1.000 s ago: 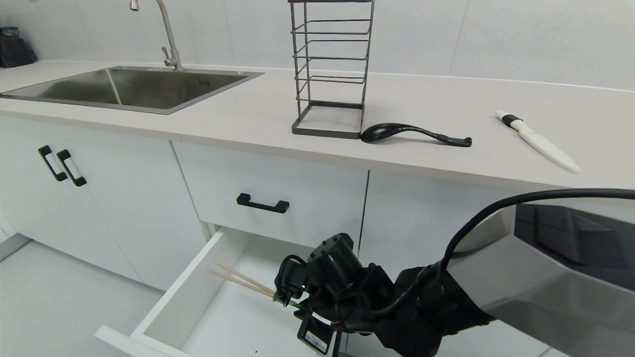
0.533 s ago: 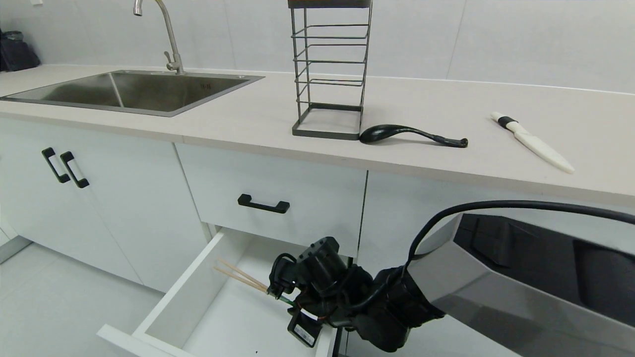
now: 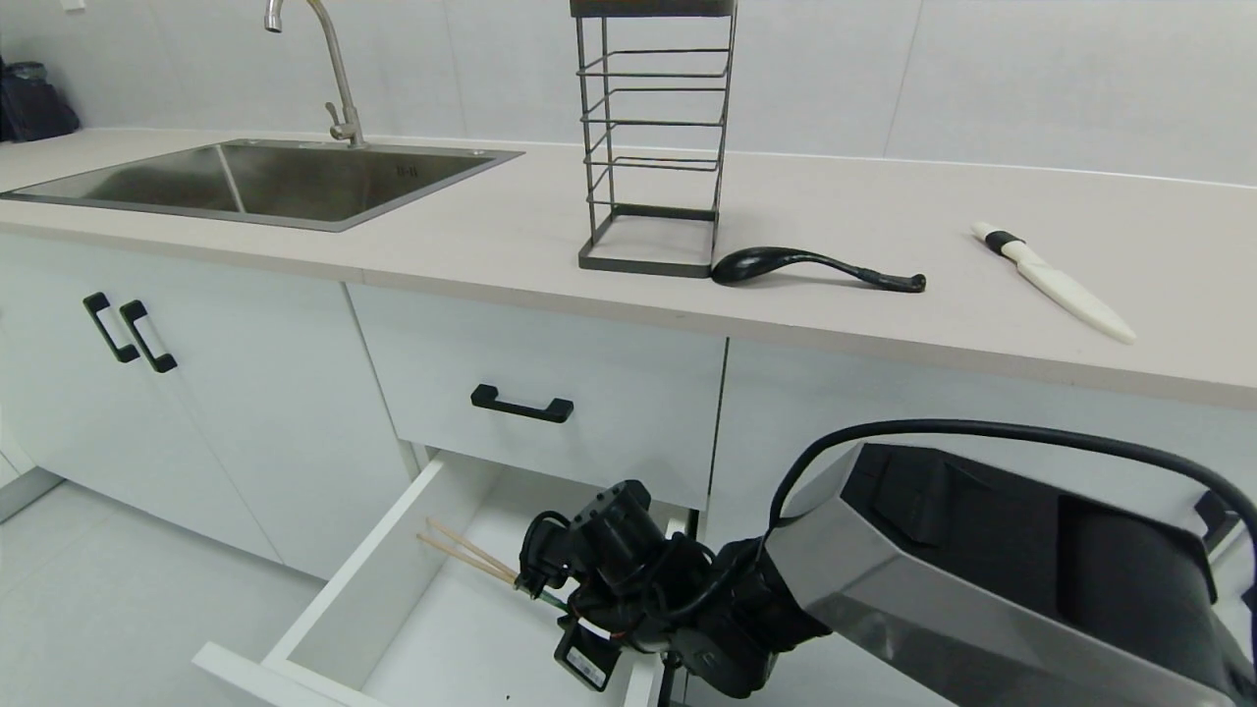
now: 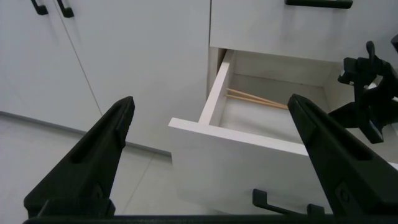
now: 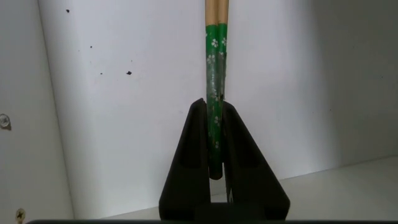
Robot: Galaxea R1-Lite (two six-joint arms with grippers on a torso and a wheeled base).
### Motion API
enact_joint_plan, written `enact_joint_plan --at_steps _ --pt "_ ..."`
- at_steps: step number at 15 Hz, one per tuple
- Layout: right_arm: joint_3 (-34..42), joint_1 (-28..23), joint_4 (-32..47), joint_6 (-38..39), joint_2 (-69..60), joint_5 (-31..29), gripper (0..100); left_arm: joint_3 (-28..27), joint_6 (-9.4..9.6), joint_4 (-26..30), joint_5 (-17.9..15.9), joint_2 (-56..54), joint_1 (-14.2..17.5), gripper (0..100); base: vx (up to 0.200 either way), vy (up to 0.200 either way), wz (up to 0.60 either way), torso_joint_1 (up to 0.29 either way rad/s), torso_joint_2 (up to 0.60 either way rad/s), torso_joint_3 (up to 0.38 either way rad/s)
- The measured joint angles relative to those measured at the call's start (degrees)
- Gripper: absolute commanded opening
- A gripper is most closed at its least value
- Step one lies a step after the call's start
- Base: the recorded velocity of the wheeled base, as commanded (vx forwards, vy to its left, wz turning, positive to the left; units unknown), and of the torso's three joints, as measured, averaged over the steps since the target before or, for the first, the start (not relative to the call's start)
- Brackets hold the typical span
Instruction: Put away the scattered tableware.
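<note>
Clamping a pair of wooden chopsticks (image 3: 469,556) by their green flowered ends, the right gripper (image 3: 535,581) hangs low inside the pulled-out white drawer (image 3: 329,604), its two black fingers narrowed tight on the sticks. In the right wrist view the chopsticks (image 5: 216,74) run straight out past the fingertips of the right gripper (image 5: 215,112), side by side and touching, with the white inside of the drawer (image 5: 124,124) behind them. In the head view the bare wooden tips point away from the gripper toward the drawer's left wall; whether they touch the drawer floor cannot be told

The left gripper (image 4: 211,106) is outside the drawer, facing its front corner, its fingers spread wide with nothing between them. Ahead of it, past the wall of the drawer (image 4: 214,102), the chopsticks (image 4: 256,99) show as thin pale sticks, and just beyond them is the right gripper (image 4: 364,78)

Well above the right gripper, on the counter (image 3: 471,231), a black ladle (image 3: 815,265) lies with its bowl just beside the foot of a wire rack (image 3: 653,137). A white knife (image 3: 1059,285) with a black band lies farther to the gripper's right, apart from the ladle. A sink (image 3: 255,177) with a tap (image 3: 329,69) sits far off to the gripper's left
</note>
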Motion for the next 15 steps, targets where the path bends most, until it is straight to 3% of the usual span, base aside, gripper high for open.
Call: enact_joint_plan --at_steps 2,3,10,15 --pt "-1.5 -0.2 0.4 0.0 1.1 0.0 0 0.0 0.02 0.0 0.0 0.0 0.0 100 0.000 0.000 0.00 0.000 0.00 0.000" --pt "-2.5 -0.2 0.6 -0.2 1.7 0.0 100 0.0 0.02 0.0 0.0 0.0 0.0 100 0.000 0.000 0.00 0.000 0.00 0.000" --pt "-4.4 0.8 1.7 -1.0 2.3 0.4 100 0.0 0.02 0.0 0.0 0.0 0.0 100 0.000 0.000 0.00 0.000 0.00 0.000" --pt "1.5 2.7 1.5 -1.0 -6.1 0.1 100 0.0 0.02 0.0 0.0 0.0 0.0 100 0.000 0.000 0.00 0.000 0.00 0.000"
